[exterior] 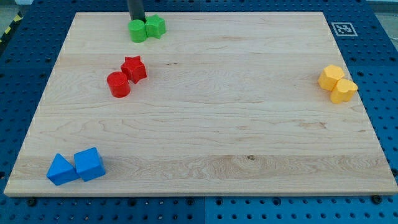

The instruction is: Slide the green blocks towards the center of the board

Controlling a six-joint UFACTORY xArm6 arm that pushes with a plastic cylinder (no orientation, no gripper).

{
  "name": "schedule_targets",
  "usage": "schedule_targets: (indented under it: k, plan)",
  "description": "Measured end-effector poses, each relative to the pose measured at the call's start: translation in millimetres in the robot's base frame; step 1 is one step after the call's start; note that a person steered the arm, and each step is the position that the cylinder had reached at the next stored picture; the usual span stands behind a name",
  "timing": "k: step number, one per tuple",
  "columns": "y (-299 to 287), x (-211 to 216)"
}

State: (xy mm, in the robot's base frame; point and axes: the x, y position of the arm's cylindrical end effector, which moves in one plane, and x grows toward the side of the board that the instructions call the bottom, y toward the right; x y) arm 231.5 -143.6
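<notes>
Green cylinder (137, 30) and green block (155, 27) touch near the board's (205, 143) top edge. Rod tip (136, 19), no fingers fitted, sits just behind the cylinder. Best push: straight toward the view's bottom-right, centred behind the 2 blocks, so neither slips sideways.

- The green cylinder block (137, 30), a small solid piece with a round flat top, stands upright on the wooden surface (205, 112) directly in front of the end effector, my tip (136, 20), which sits low behind its back side.
- The green star-like block (155, 27), of the same bright green with a lobed, notched outline, lies flat just to the view's right of the end effector and slightly in front of it.
- The two green blocks touch side by side, the cylinder on the view's left, forming a tight pair near the surface's top edge, left of its middle.
</notes>
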Motion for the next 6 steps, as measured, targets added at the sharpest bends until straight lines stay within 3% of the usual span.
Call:
schedule_targets:
  k: [2, 5, 6]
  plan:
    - [-37, 3]
    - [48, 31]
    - [51, 47]
